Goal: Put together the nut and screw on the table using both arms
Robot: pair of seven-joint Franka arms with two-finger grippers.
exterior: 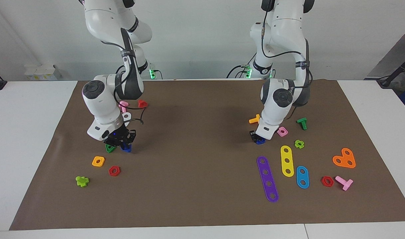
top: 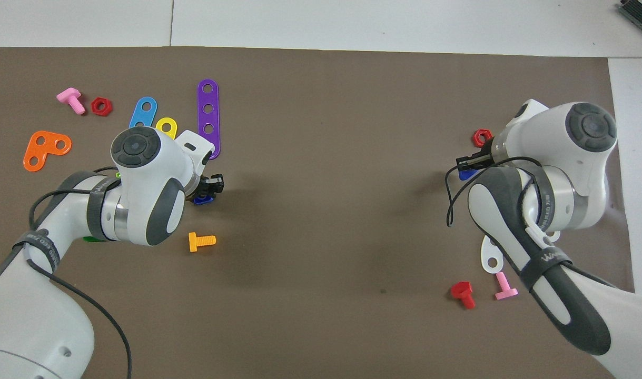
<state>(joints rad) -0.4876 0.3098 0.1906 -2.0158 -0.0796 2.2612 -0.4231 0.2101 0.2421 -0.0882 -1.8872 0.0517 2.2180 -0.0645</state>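
Facing view: both grippers are over the brown mat of the table (exterior: 195,199), one at each end.
Left gripper (exterior: 257,137): down at the mat at the left arm's end, tips right at a small blue piece (exterior: 260,141). Fingers mostly hidden under the wrist, can't tell if wide, narrow or clamped.
Blue piece at left gripper: low and flat on the mat, only an edge shows; overhead it peeks out at (top: 201,199) under the gripper (top: 211,185). Nut or screw, cannot tell.
Right gripper (exterior: 122,141): raised above the mat at the right arm's end, tips on or around a second blue piece (exterior: 126,148). Finger gap not readable, cannot tell.
Second blue piece: at the right gripper's tips, above the mat; overhead a sliver at (top: 465,173) by the gripper (top: 471,162). Which of nut or screw, cannot tell.
Near left gripper: pink square nut (exterior: 282,131) just beside it, orange bolt (exterior: 254,119) nearer the robots, green bolt (exterior: 302,123), light-green nut (exterior: 299,144).
Strips: purple strip (exterior: 267,179), yellow strip (exterior: 287,160) and blue strip (exterior: 302,177) lie farther from the robots than the left gripper.
Near right gripper: orange square nut (exterior: 98,161) and red hex nut (exterior: 114,171) farther from the robots, apart from the gripper.
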